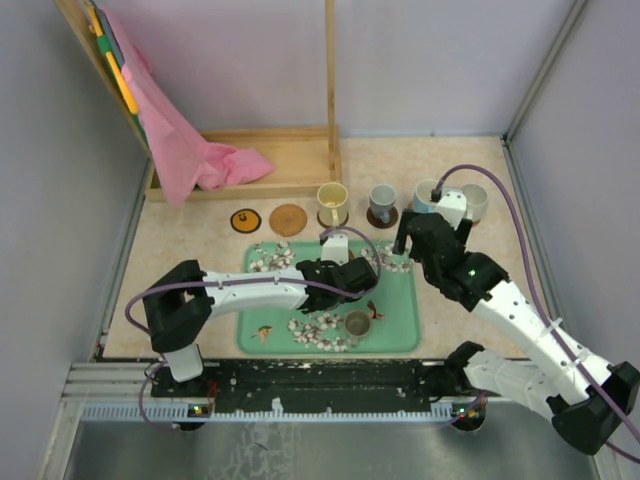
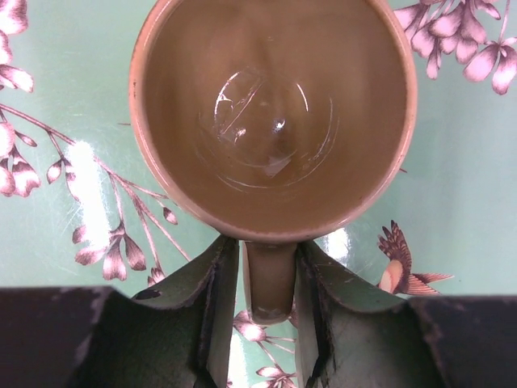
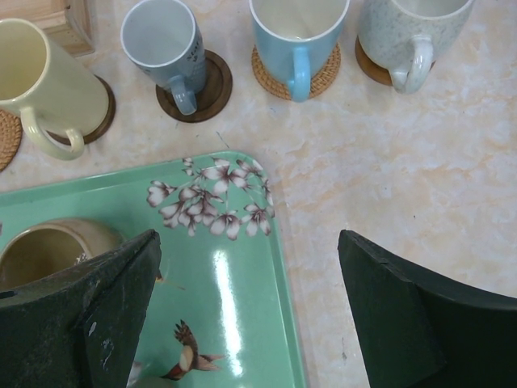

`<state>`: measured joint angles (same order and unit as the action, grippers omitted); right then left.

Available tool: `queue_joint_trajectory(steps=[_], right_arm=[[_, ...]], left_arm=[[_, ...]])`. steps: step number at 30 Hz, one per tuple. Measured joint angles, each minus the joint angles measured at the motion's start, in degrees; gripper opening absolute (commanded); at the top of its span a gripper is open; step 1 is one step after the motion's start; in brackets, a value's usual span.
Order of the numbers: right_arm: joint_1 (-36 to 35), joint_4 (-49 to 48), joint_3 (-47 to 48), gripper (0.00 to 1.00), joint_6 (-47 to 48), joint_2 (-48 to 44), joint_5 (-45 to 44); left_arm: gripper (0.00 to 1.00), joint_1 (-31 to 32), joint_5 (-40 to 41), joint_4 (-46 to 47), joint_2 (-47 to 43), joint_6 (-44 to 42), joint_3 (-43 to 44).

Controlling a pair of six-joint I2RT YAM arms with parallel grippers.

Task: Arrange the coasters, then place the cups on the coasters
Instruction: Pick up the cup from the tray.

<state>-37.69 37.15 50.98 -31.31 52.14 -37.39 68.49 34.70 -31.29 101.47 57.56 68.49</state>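
Note:
A tan cup [image 2: 275, 113] stands on the green floral tray [image 1: 400, 320]. My left gripper [image 2: 268, 242] is closing on its handle [image 2: 269, 283], one finger on each side. A small greyish cup [image 1: 357, 323] stands near the tray's front. Behind the tray, a yellow cup [image 3: 44, 85], a grey cup [image 3: 161, 40], a pale blue cup [image 3: 297, 32] and a speckled white cup [image 3: 412, 32] each stand on a coaster. A dark coaster [image 1: 245, 221] and a tan coaster [image 1: 288, 219] lie bare to their left. My right gripper [image 3: 249, 242] hangs open over the tray's right edge, holding nothing.
A pink cloth [image 1: 190, 150] drapes over a wooden frame [image 1: 300, 150] at the back left. Grey walls close in the table on three sides. The right arm [image 1: 520, 320] reaches in diagonally from the near right corner.

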Motion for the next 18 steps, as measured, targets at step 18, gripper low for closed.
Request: queue_joint_trajectory(steps=[18], right_arm=[[0.0, 0.0, 0.0, 0.91, -0.3, 0.0, 0.1]], left_arm=[[0.00, 0.0, -0.2, 0.6, 0.0, -1.9, 0.0]])
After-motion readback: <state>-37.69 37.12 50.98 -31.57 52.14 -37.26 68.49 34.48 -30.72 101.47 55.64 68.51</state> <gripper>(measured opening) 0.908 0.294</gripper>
